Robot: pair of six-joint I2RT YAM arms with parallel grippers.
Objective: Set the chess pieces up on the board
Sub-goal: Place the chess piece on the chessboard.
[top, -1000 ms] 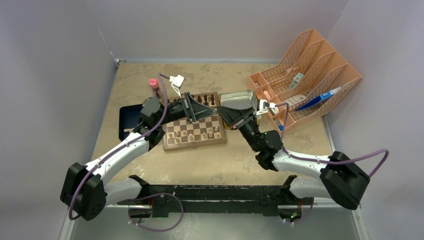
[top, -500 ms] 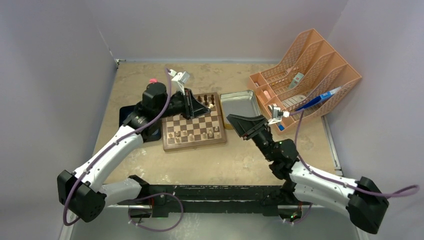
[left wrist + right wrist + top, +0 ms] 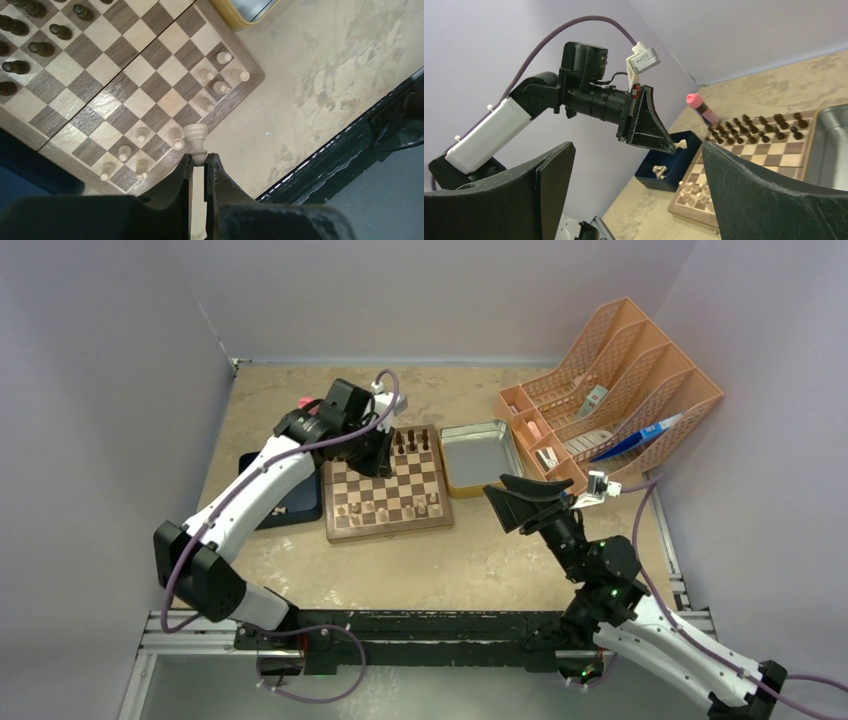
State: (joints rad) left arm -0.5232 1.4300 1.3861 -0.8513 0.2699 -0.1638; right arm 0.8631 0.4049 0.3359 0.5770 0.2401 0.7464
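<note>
Left gripper pinches a pale tan turned wooden chess piece.
The overhead view hides it; right gripper jaws stand spread wide.

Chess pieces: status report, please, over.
Left gripper shut on pale piece, above board. Right gripper open, empty, off board. Nothing in the way.

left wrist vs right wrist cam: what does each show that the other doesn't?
Left wrist only: the black rail, and a close look at the left end effector shut on a pale piece. Right wrist only: the spare pale pieces in the blue tray, the pink-capped bottle, the right end effector wide open. Both: the board, the dark pieces, the tin, the held piece.
</note>
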